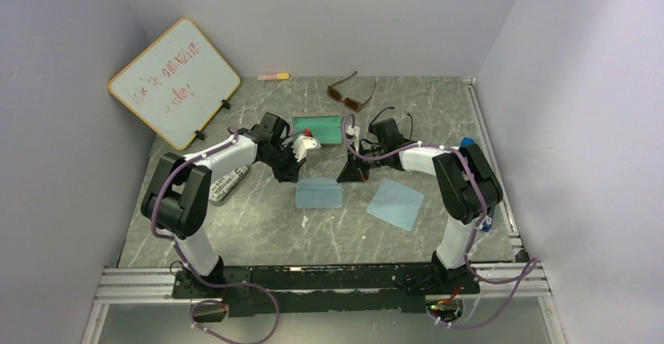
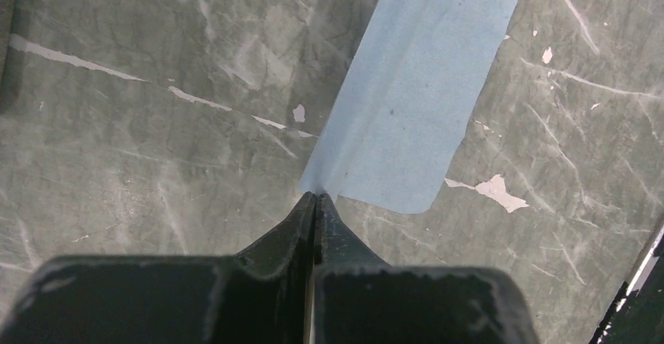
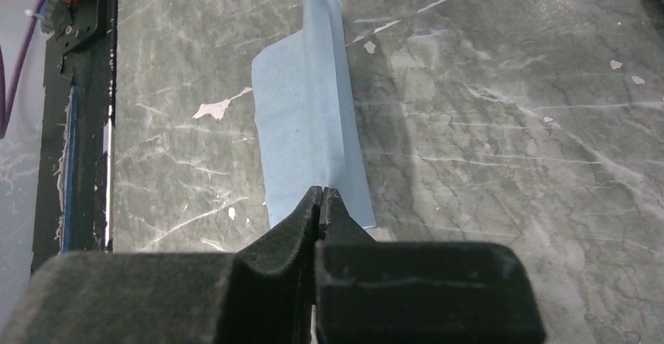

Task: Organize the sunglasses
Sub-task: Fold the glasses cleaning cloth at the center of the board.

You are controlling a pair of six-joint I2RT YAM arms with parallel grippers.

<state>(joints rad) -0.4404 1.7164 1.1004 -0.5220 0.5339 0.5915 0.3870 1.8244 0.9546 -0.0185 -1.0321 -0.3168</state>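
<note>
A light blue cloth (image 1: 319, 193) lies mid-table, and both grippers pinch its far edge. My left gripper (image 1: 292, 176) is shut on its left corner (image 2: 315, 195), where the cloth (image 2: 423, 85) creases up into the tips. My right gripper (image 1: 344, 176) is shut on the right corner (image 3: 322, 191), and the cloth (image 3: 309, 117) ridges away toward the left gripper's tip at the top of that view. The brown sunglasses (image 1: 348, 93) lie open at the back. A slim black pair (image 1: 378, 114) seems to lie behind the right wrist, mostly hidden.
A second light blue cloth (image 1: 395, 203) lies to the right, and an open green glasses case behind the grippers. A grey lettered pouch (image 1: 231, 183) sits by the left arm. A whiteboard (image 1: 174, 81) leans at the back left, with a marker (image 1: 274, 76) by the back wall.
</note>
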